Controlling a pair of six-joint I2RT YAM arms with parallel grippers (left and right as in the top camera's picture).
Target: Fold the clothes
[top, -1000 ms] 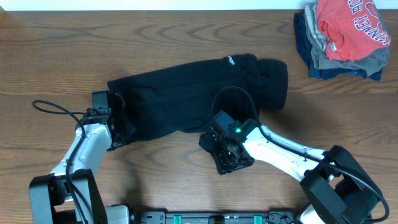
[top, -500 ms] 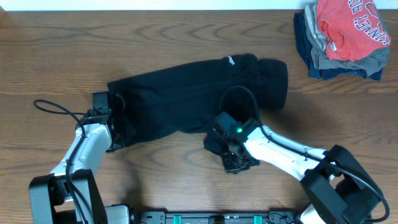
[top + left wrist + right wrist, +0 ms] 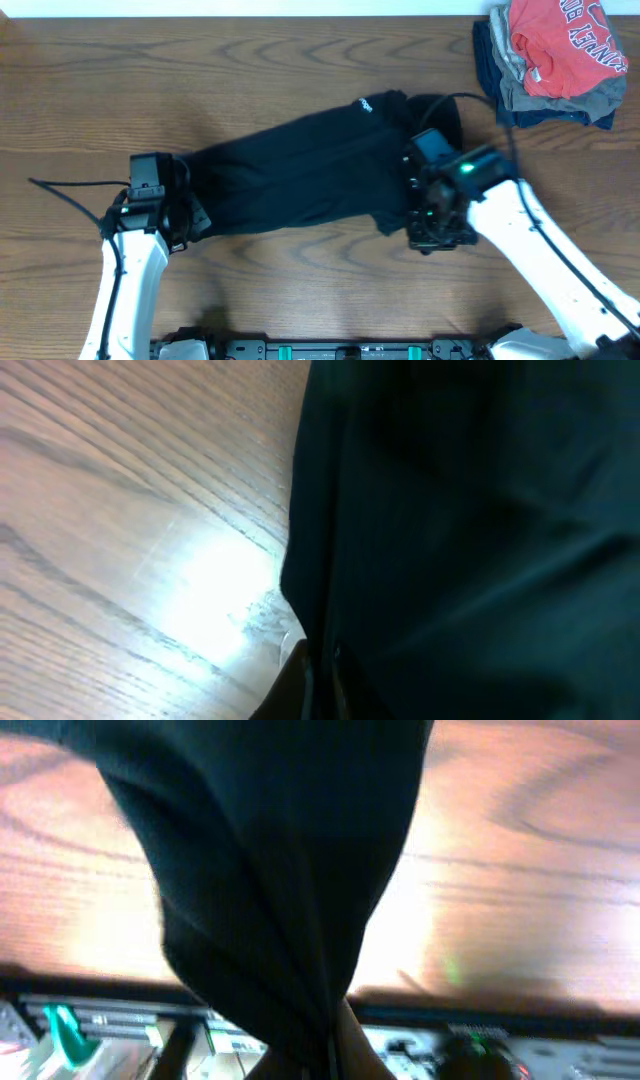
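The clothes (image 3: 300,170), a black long-sleeved garment with a small white logo (image 3: 367,102), lie stretched in a band across the middle of the wooden table. My left gripper (image 3: 190,215) is shut on its left end; in the left wrist view dark fabric (image 3: 470,530) fills the right side and runs down into the closed fingertips (image 3: 300,690). My right gripper (image 3: 425,225) is shut on the lower right edge. In the right wrist view the cloth (image 3: 290,870) rises bunched out of the closed jaws and hangs above the table.
A pile of folded garments (image 3: 555,60), a red shirt with white lettering on top of grey and navy ones, sits at the back right corner. Bare wood (image 3: 300,280) lies in front of the black garment. The left arm's cable (image 3: 65,190) trails across the table at left.
My right gripper has shut on the garment's lower edge and swung right and back with it, drawing the cloth out. The left gripper, still shut on its end, has shifted slightly left.
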